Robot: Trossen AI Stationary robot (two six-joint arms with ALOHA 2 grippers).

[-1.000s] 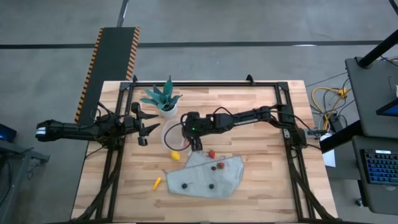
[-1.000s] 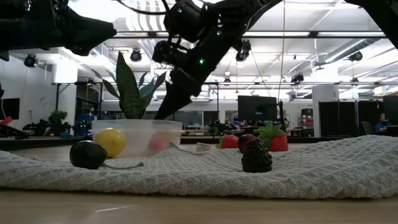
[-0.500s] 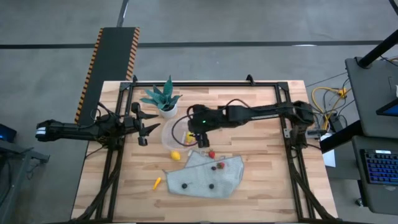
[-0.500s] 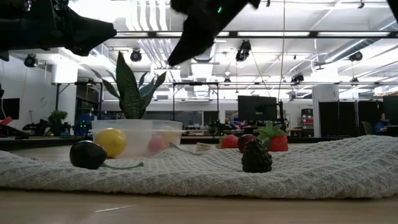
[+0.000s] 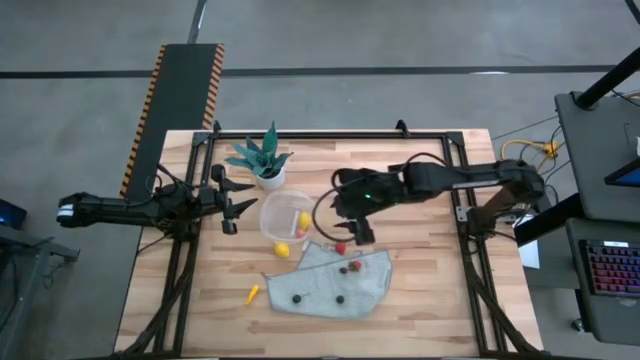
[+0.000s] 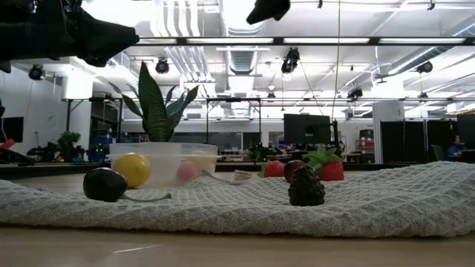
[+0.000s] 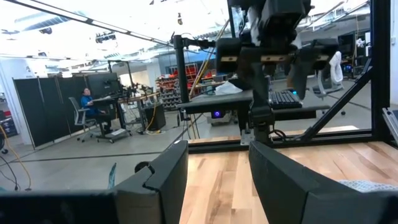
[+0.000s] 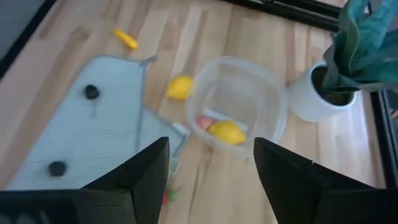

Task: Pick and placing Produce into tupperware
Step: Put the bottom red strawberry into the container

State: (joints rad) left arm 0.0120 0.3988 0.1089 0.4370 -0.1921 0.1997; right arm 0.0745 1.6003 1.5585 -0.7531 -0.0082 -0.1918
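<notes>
1. The wooden table (image 5: pixel 420 290) carries a grey knitted cloth (image 5: pixel 330 285) near its front edge, and the two arms reach in from either side.
2. The right gripper (image 5: pixel 358 232) hangs above the cloth's far edge with its jaws apart and nothing between them; the left gripper (image 5: pixel 228 200) waits at the table's left side, jaws apart and empty.
3. The tupperware (image 5: pixel 284 216) sits beside the potted plant (image 5: pixel 262 160), holding a yellow piece (image 8: pixel 227 131) and a pink one (image 8: pixel 203 122).
4. Its thin clear wall looks light and likely to slide if nudged, so produce is better dropped in from above.
5. The loose produce, a lemon (image 5: pixel 283 250), dark berries (image 5: pixel 339 298), a strawberry (image 5: pixel 340 247) and an orange piece (image 5: pixel 253 293), looks tiny, light and prone to roll; gripping across the middle seems safest.
6. The low view reveals the cloth's soft nap cradling the berries; the right wrist and high views show the container's contents clearly.
</notes>
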